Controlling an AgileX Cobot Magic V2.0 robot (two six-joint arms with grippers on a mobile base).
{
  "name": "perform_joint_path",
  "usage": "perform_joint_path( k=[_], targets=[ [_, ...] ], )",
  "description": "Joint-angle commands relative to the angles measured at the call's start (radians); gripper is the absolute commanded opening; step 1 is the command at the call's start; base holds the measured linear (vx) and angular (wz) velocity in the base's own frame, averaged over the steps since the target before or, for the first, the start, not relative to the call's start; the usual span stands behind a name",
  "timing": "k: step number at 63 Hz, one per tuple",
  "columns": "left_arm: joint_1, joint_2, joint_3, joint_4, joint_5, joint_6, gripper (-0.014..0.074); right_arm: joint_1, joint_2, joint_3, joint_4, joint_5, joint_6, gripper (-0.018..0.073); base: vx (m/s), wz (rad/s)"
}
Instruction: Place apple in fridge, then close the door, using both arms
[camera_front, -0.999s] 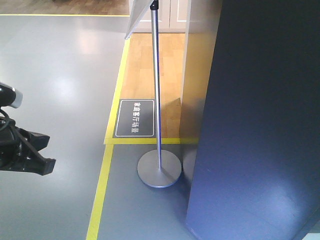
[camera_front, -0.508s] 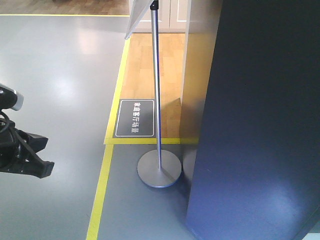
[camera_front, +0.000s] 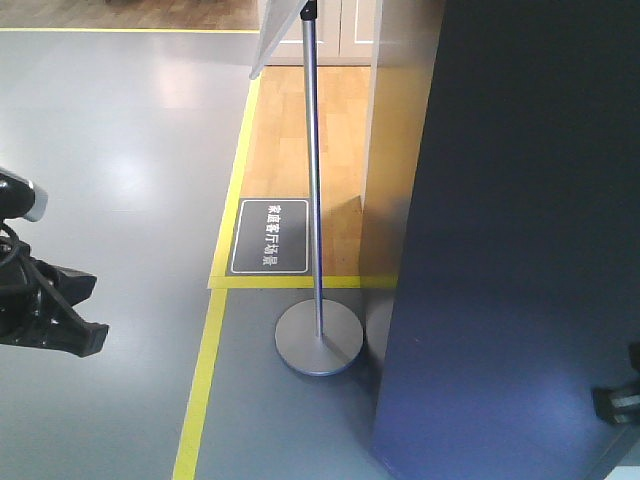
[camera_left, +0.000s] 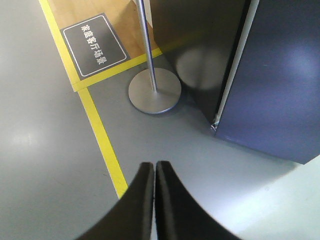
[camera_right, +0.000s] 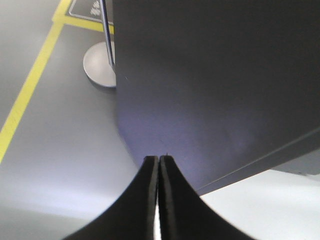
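1. The tall dark blue-grey fridge (camera_front: 520, 250) fills the right half of the front view, its smooth outer face turned to the camera; the apple is not visible in any view.
2. In the left wrist view a thin white strip runs down between two dark panels of the fridge (camera_left: 280, 75); whether the door is fully shut cannot be told.
3. The left black robot gripper (camera_left: 154, 172) sits at 6 o'clock in its wrist view, its two curved black fingers (camera_left: 140, 200) pressed together over the grey floor (camera_left: 40, 165), holding nothing.
4. The right black gripper (camera_right: 158, 165) also shows its fingers (camera_right: 147, 195) closed tight and empty, the tips just beside the fridge's dark panel (camera_right: 225, 75); contact cannot be told.
5. In the front view the left arm (camera_front: 45, 300) enters at 9 o'clock.
6. A silver pole stand with a round metal base (camera_front: 318, 340) stands at the fridge's 9 o'clock side.
7. A yellow floor tape line (camera_front: 205, 370) runs past a black floor sign with white characters (camera_front: 270, 236).
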Motion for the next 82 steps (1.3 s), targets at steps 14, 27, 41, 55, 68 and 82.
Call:
perform_joint_path(
  k=[14,27,41,55,68,82],
  targets=[
    [0.001,-0.02,-0.024,-0.007,-0.051,-0.012,-0.0006,-0.181,0.103,-0.158,-0.015,-0.128,-0.014,-0.0003,0.0,0.0],
    [0.001,-0.02,-0.024,-0.007,-0.051,-0.012,-0.0006,-0.34,0.103,-0.194,0.105,-0.274,-0.084,-0.0003,0.0,0.0],
    [0.001,-0.02,-0.024,-0.006,-0.052,-0.012,-0.0006,-0.449,0.108,-0.194,0.131,-0.407,-0.085,-0.0003,0.0,0.0],
    [0.001,-0.02,-0.024,-0.006,-0.052,-0.012,-0.0006,-0.504,0.161,-0.194,0.127,-0.51,-0.085,-0.0003,0.0,0.0],
    [0.001,-0.02,-0.024,-0.006,-0.052,-0.012,-0.0006,-0.502,0.232,-0.194,0.101,-0.61,-0.085,-0.0003,0.0,0.0],
    [0.001,-0.02,-0.024,-0.006,-0.052,-0.012,-0.0006,-0.502,0.318,-0.194,0.101,-0.693,-0.085,-0.0003,0.0,0.0]
  ],
)
